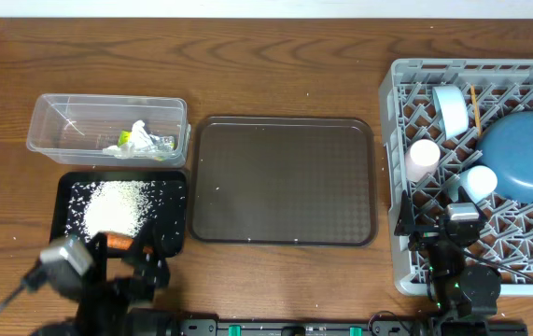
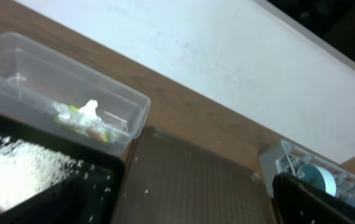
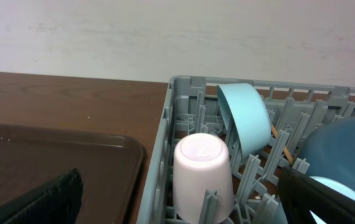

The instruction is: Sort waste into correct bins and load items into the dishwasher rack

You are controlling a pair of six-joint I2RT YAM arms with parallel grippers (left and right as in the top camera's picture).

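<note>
The grey dishwasher rack [image 1: 397, 168] at the right holds the blue plate [image 1: 523, 154], pink cup [image 1: 424, 159], light blue cup [image 1: 478, 182], bowl [image 1: 450, 107] on its side and chopsticks [image 1: 475, 107]. My right gripper [image 1: 427, 217] is open and empty over the rack's near left corner, just short of the pink cup [image 3: 202, 174]. The clear tub [image 1: 51, 117] holds the snack wrapper [image 1: 154, 143] and tissue [image 1: 137, 131]. The black tray [image 1: 65, 191] holds rice [image 1: 117, 205] and the carrot [image 1: 119, 243]. My left gripper [image 1: 143, 269] is open and empty at that tray's near edge.
The brown serving tray [image 1: 285, 177] lies in the middle, between the black tray and the rack, with a few rice grains on it. It also shows in the left wrist view [image 2: 189, 180]. Bare wooden table lies beyond the tub and trays.
</note>
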